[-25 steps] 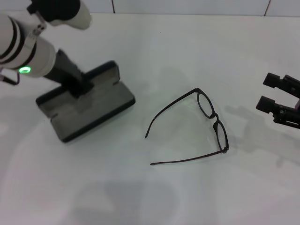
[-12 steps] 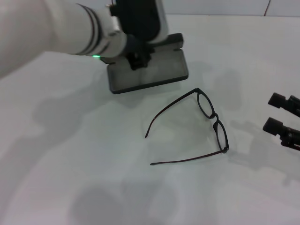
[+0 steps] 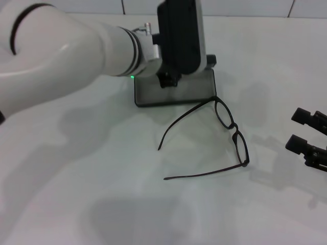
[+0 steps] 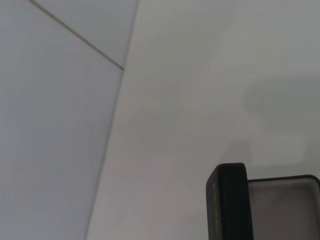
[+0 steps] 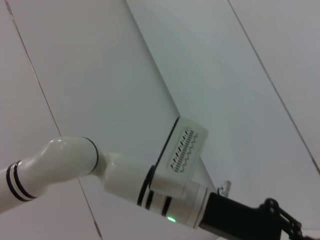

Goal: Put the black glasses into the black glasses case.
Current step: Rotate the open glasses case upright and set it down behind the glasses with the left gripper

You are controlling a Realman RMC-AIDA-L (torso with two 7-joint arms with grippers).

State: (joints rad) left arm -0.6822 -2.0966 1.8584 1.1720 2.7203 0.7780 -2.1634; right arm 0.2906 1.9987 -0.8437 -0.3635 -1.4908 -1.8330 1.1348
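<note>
The black glasses lie unfolded on the white table, lenses to the right, temple arms pointing left. The black glasses case lies open just behind them, grey lining up, with its near right corner close to the glasses' far hinge. My left gripper is shut on the case at its back edge, and its black housing hides the lid. The left wrist view shows a corner of the case. My right gripper is open and empty at the right edge, right of the glasses.
The white table runs back to a tiled wall. My left arm reaches across the back left of the table. The right wrist view shows that arm against the wall.
My left gripper has carried the case from the left side of the table to the right, up to the glasses. The right gripper has drifted slightly down. The glasses have not moved.
</note>
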